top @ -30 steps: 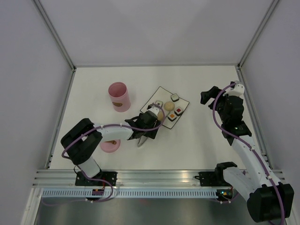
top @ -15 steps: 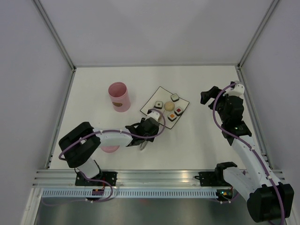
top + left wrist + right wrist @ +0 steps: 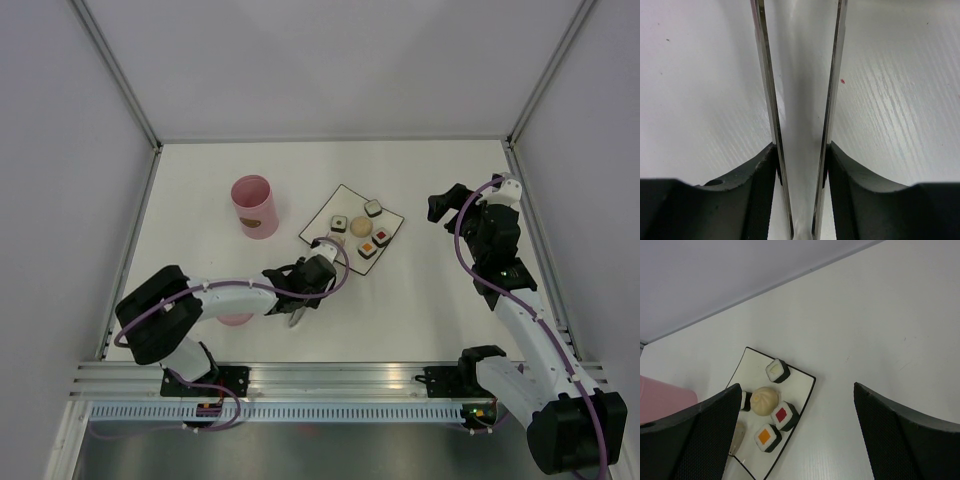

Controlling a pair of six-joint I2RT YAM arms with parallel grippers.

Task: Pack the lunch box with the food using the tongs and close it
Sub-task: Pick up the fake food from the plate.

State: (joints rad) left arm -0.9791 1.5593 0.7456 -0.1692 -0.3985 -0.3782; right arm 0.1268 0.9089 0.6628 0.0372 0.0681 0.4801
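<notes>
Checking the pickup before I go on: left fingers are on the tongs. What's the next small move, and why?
Probably a short straight lift. The left gripper has both arms of the tongs between its fingers, touching them, while the tongs lie on the table; the food sits on the plate.

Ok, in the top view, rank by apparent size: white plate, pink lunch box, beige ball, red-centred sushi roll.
1. White plate.
2. Pink lunch box.
3. Beige ball and red-centred sushi roll look about alike, so I won't rank them.
</notes>
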